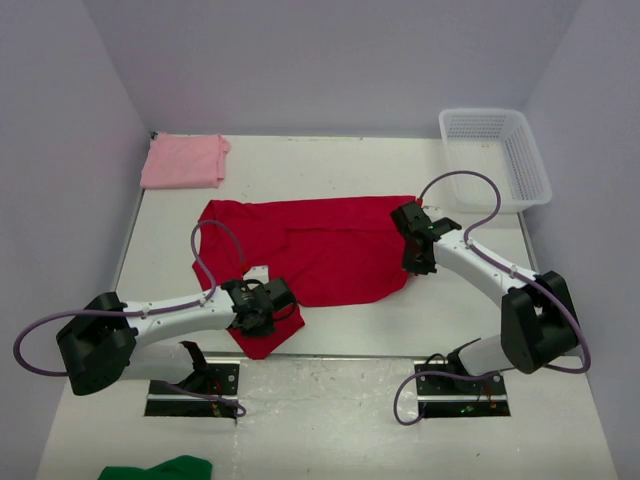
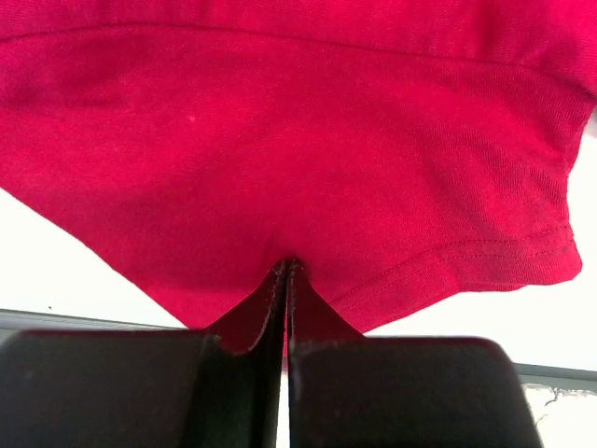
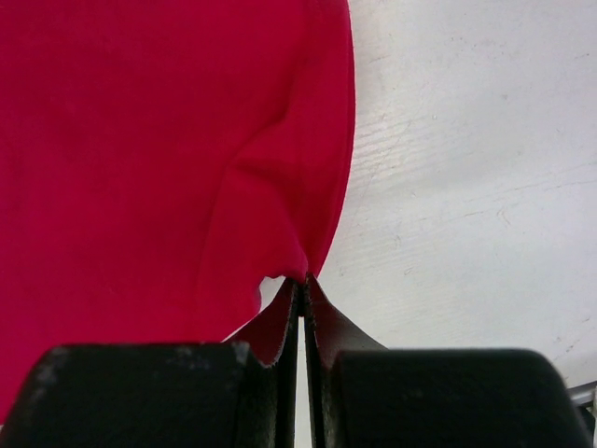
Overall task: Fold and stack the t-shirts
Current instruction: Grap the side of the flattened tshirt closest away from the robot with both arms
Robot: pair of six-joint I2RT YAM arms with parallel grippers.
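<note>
Right up at the lens, the left end effector (image 2: pixel 286 266) is pinched tight on the near-left corner of the red t-shirt (image 1: pixel 330 245), and the right end effector (image 3: pixel 303 280) clamps its right edge. The shirt lies partly folded mid-table (image 1: pixel 330 160), so I'd say the fold is under way. Next up: open the left grip and take a fresh hold, while the right stays at its edge. Which hem each holds is hard to tell. There's open room toward the far edge, with the pink t-shirt (image 1: pixel 183 160) folded far-left and the basket (image 1: pixel 530 165) far-right.

red tee (image 1: pixel 330 250) partly folded; pink tee (image 1: pixel 183 161) folded.
</note>
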